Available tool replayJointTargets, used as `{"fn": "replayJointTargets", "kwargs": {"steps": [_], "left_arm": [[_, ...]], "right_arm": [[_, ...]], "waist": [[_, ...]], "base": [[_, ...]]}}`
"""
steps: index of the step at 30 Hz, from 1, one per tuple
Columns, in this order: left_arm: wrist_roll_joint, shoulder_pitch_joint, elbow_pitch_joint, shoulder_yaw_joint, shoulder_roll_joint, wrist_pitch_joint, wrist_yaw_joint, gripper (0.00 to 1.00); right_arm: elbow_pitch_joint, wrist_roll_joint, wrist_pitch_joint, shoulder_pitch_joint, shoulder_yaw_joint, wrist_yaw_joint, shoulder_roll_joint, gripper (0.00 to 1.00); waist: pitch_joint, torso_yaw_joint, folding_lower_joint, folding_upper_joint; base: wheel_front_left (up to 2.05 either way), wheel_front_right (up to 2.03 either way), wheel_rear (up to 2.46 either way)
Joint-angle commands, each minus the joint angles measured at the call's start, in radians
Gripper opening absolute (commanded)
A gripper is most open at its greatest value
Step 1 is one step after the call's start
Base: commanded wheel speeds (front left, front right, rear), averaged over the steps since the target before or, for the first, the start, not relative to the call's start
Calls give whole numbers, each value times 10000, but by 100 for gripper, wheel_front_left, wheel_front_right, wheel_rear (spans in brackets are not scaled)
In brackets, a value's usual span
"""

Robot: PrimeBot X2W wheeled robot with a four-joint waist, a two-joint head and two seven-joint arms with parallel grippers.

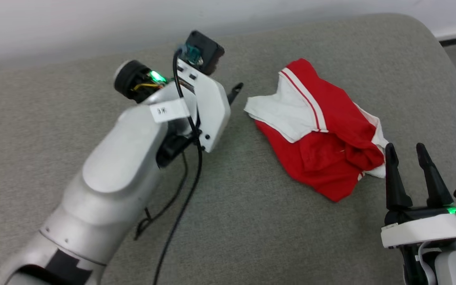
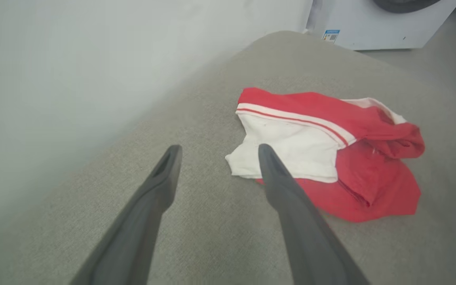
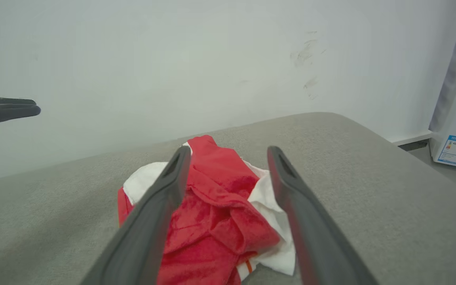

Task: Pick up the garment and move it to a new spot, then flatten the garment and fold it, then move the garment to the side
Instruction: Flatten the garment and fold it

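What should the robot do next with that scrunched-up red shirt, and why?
Probably ease the right end effector forward and down onto the garment. It lies crumpled on the grey cushion, nothing holds it, and the right end effector is open, empty and pointed straight at its near edge.

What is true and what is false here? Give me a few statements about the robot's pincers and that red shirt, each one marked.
1. The garment lies crumpled on the grey cushion. True.
2. The right pincer is clamped on the garment. False: it is open and grips nothing.
3. The left pincer is open. True.
4. The garment is blue with yellow sleeves. False: it is red with white parts and striped trim.
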Motion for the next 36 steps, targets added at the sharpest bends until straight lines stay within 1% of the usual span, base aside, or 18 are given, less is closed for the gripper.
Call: {"fn": "replayJointTargets", "kwargs": {"steps": [1, 4, 6, 8, 12, 15, 20, 23, 26, 32, 36], "left_arm": [[-503, -416, 206, -393, 422, 620, 24, 100], [-1649, -1354, 456, -1052, 842, 1887, 21, 100], [-2322, -1844, 626, -1275, 1082, 2539, 20, 100], [-2737, -2220, 892, -1512, 1302, 3151, 19, 100], [-3216, -2833, 1428, -1863, 1390, 3937, 19, 100], [-3239, -3037, 1899, -2086, 1465, 4071, 18, 100], [-3075, -3303, 2647, -2250, 1458, 3773, 25, 100], [-2788, -3427, 3063, -2424, 1478, 3548, 35, 100], [-2747, -3473, 3419, -2519, 1394, 3399, 32, 100], [-2867, -3398, 3630, -2975, 1249, 3382, 21, 100], [-2784, -3299, 3711, -3517, 1397, 3478, 20, 100]], "right_arm": [[53, 52, -72, -187, 116, -7, 140, 100], [154, 169, -167, -296, 360, -7, 243, 100], [222, 216, -201, -321, 518, -7, 291, 100], [297, 285, -220, -375, 665, -7, 330, 100], [360, 383, -245, -547, 879, -7, 351, 100], [320, 587, -238, -536, 1041, -7, 354, 100], [290, 769, -239, -665, 1347, -7, 356, 100], [336, 896, -237, -667, 1438, -7, 354, 100], [380, 988, -237, -663, 1475, -7, 354, 100], [462, 1157, -238, -699, 1480, -7, 354, 100], [477, 1212, -238, -718, 1527, -7, 354, 100]], "waist": [[903, -986, 0, 0], [1227, -1458, 0, 0], [1411, -1682, 0, 0], [1560, -1889, 0, 0], [1733, -2182, 0, 0], [1827, -2350, 0, 0], [2059, -2609, 0, 0], [2192, -2719, 0, 0], [2294, -2814, 0, 0], [2394, -2884, 0, 0], [2442, -2910, 0, 0]], "base": [[0, 0, 0], [0, 0, 0], [0, 0, 0], [0, 0, 0], [0, 0, 0], [0, 0, 0], [0, 0, 0], [0, 0, 0], [0, 0, 0], [0, 0, 0], [0, 0, 0]]}}
